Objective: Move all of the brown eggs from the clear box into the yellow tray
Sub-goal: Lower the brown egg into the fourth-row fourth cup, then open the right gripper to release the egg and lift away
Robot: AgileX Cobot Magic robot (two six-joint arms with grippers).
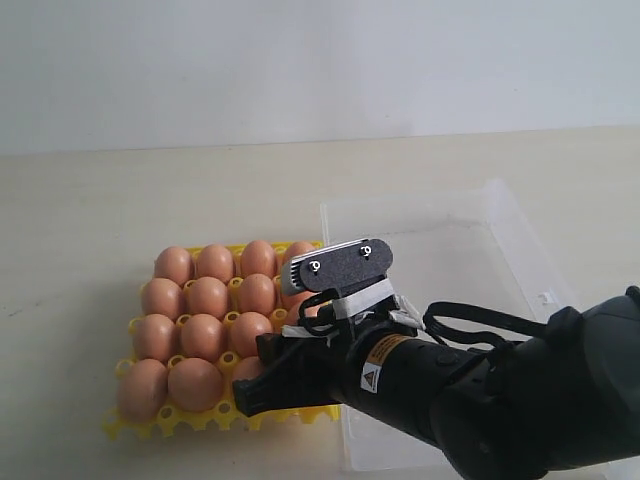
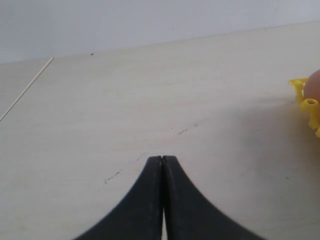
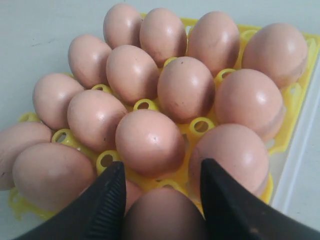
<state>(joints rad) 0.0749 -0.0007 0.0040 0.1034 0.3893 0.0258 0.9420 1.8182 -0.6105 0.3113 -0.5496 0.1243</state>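
Above yellow tray (image 3: 294, 107), right gripper (image 3: 162, 172) clasping brown egg (image 3: 162, 217), other eggs (image 3: 150, 142) crowding beneath

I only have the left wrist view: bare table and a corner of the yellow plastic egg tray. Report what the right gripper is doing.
Observer: The right gripper is over the front right corner of the yellow lattice egg tray, as the exterior view shows it. Its jaws sit on either side of one reddish-brown oval egg.
Operator: Check the box next.
Observer: No egg shows in the visible part of the shallow clear plastic box. The right arm hides its near right part.
Operator: Now the tray.
Observer: Brown eggs sit in rows across the rest of it.
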